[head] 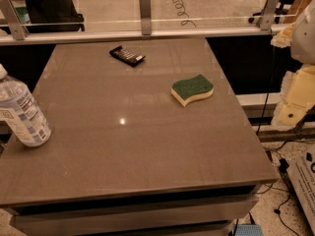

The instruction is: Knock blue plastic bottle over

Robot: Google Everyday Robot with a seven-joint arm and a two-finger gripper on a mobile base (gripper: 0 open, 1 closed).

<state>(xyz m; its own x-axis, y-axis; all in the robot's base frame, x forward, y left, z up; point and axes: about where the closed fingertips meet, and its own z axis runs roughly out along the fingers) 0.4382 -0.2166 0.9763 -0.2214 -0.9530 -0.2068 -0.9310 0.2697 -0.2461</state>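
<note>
The blue plastic bottle is clear and ribbed, with a white-and-blue label and a white cap partly cut off by the left edge of the view. It stands on its base near the left edge of the grey table, its top slanting left. My gripper is a cream-coloured part of the arm at the far right edge of the view. It is beyond the table's right side, far from the bottle, and touches nothing on the table.
A green and yellow sponge lies right of the table's centre. A flat black object lies near the back. A glass railing with metal posts runs behind the table. Cables lie on the floor at the right.
</note>
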